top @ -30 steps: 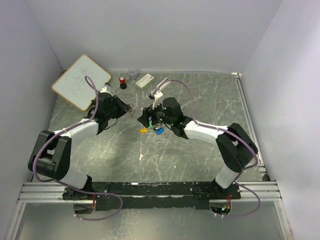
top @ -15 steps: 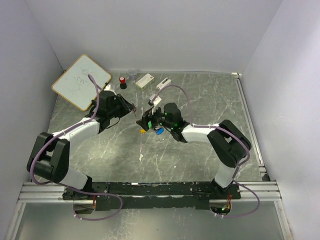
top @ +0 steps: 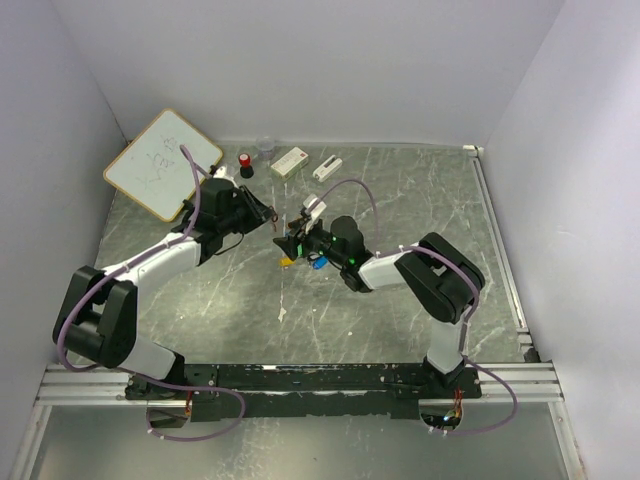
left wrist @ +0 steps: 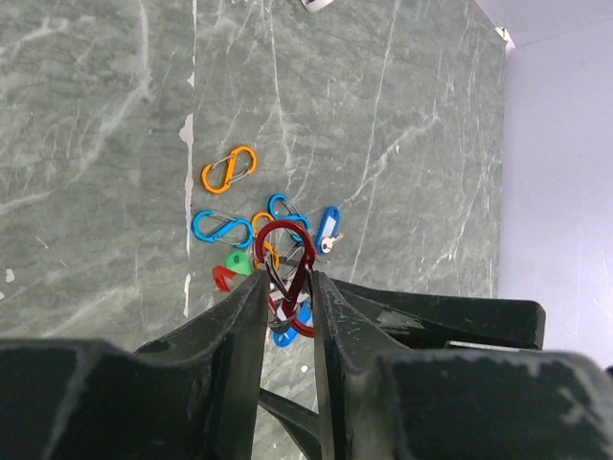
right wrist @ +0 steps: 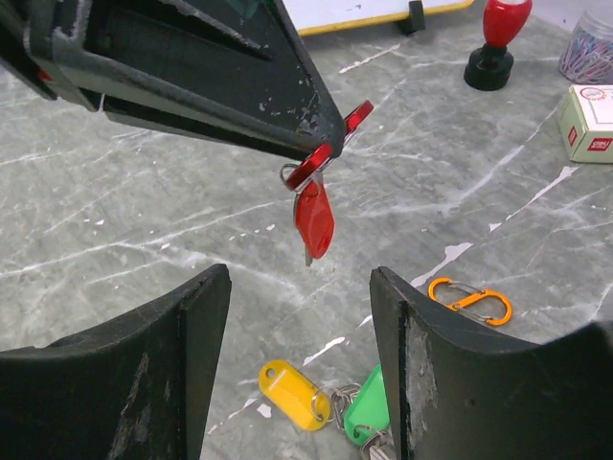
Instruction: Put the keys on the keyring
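Our right hand (right wrist: 299, 278) stands open and empty. Under it the yellow key (right wrist: 287, 391), green key (right wrist: 369, 412) and blue key (left wrist: 328, 228) lie loose on the desk (right wrist: 144, 192). Beyond, our left hand (left wrist: 287, 283) pinches the red keyring (left wrist: 284, 251), with 1 red key (right wrist: 314, 218) hanging from it. We judge at least 3 keys remain.

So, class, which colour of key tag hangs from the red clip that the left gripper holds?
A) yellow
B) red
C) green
B: in the right wrist view the red key tag dangles from the red clip pinched in the left gripper, while the yellow tag and green tag lie on the table.
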